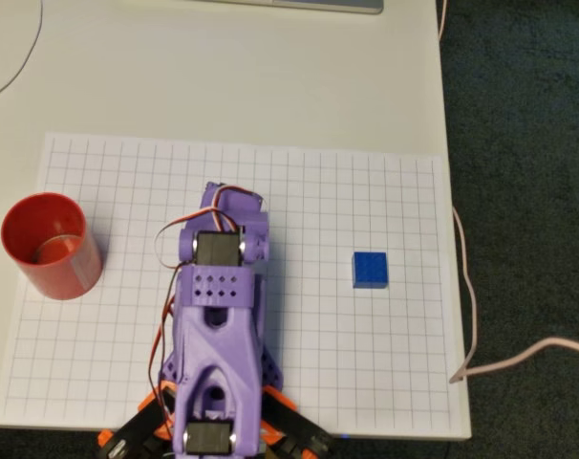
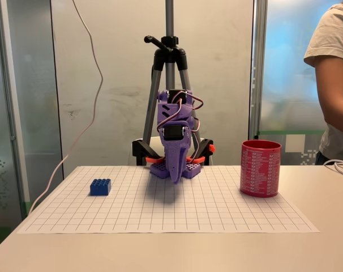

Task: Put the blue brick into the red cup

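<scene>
Gripper (image 2: pixel 175 177): purple, two-fingered, folded down over the middle of the grid sheet in the fixed view, tip pointing at the paper and hanging just above it; fingers appeared pressed together, holding nothing. Arm (image 1: pixel 218 316): purple with orange base fittings, tucked back toward the sheet's near edge in the overhead view, wires looped at the wrist. Blue brick (image 1: pixel 370 269): small, studded, lying flat on the grid sheet (image 1: pixel 366 382) to the right of the arm in the overhead view, well apart from the gripper, untouched. Judged light, rigid and smooth-sided, so likely to slip if pinched at a corner; best taken across two flat opposite walls, below the studs. Red cup (image 1: pixel 51 246): upright, mouth open, at the sheet's left edge in the overhead view, well apart from the brick, with the arm between them. Tripod (image 2: pixel 169 68): behind the arm. Person (image 2: pixel 334 79): standing at the right edge of the fixed view.
</scene>
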{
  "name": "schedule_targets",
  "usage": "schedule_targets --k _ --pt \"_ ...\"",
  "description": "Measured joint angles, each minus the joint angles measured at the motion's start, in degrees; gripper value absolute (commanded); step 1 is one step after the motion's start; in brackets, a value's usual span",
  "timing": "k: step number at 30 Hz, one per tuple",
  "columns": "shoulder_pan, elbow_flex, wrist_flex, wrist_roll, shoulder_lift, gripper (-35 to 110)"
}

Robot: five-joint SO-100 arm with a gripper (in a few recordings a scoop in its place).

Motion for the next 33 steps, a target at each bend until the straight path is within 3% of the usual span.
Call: schedule_targets --k 21,29,33 --pt "1.3 -1.8 -0.4 -2.8 0.0 0" --pt "12.8 -18.5 2.5 -6.9 -0.5 0" --pt "16.5 -33.3 10.3 -9.0 -12.6 0"
